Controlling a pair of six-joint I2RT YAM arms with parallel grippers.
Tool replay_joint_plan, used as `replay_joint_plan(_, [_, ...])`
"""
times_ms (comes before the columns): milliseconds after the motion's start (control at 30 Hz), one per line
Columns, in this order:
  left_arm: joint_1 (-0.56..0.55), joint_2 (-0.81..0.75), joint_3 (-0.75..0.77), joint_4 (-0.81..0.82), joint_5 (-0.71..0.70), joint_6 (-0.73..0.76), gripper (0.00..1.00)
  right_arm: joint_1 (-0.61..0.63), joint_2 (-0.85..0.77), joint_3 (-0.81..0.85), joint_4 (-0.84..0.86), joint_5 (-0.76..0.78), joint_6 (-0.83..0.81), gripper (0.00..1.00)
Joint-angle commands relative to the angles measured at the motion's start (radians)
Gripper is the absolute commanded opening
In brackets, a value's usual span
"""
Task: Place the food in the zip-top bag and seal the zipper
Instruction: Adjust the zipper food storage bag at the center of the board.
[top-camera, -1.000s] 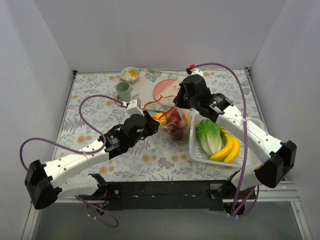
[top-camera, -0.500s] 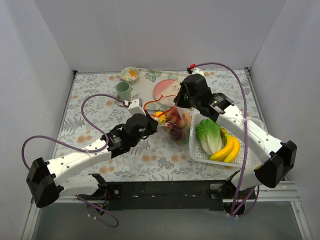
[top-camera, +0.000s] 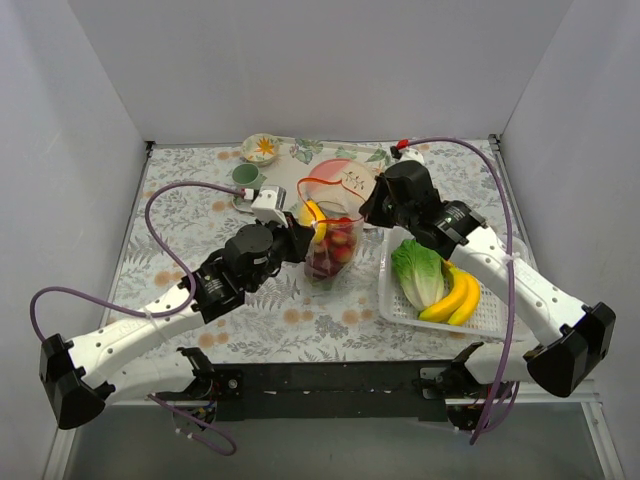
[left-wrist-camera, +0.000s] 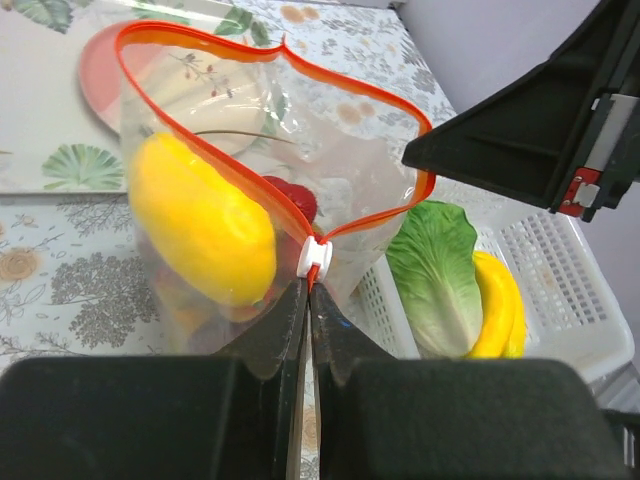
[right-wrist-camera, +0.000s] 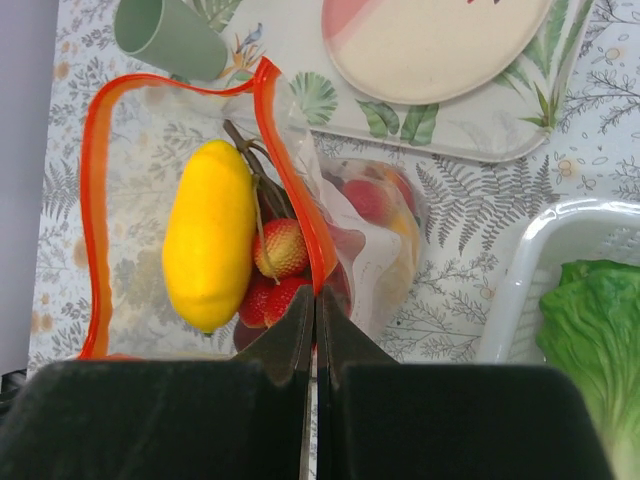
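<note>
We see the zip-top bag (top-camera: 326, 243) upright at mid-desk (top-camera: 330, 320), zipper (right-wrist-camera: 88, 220) gaping, yellow fruit (right-wrist-camera: 208, 250) and red fruits (right-wrist-camera: 280, 250) inside. Left jaws pinch the zipper at 9 o'clock, right jaws at 3 o'clock; the basket (top-camera: 497, 318) sits beyond, at 3 o'clock.

red fruits (right-wrist-camera: 368, 198) blurred inside zip-top bag (right-wrist-camera: 385, 275), lettuce (right-wrist-camera: 590, 330) cropped
</note>
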Motion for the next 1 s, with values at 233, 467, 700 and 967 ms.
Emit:
replay_joint_plan(233, [-0.001, -0.063, -0.046, 0.041, 0.32, 0.137, 0.0, -0.008, -0.13, -0.178, 0.084, -0.021, 0.029, 0.04])
replay_joint_plan(467, [-0.001, -0.092, -0.096, 0.039, 0.32, 0.096, 0.0, -0.006, -0.139, -0.164, 0.081, -0.058, 0.029, 0.22])
replay_joint_plan(700, [-0.002, -0.067, -0.102, 0.068, 0.3, 0.068, 0.0, -0.006, -0.161, -0.103, 0.044, -0.138, 0.081, 0.31])
replay_joint_plan(967, [-0.002, -0.034, -0.074, 0.079, 0.289, 0.084, 0.0, -0.008, -0.139, -0.008, -0.071, -0.196, 0.24, 0.41])
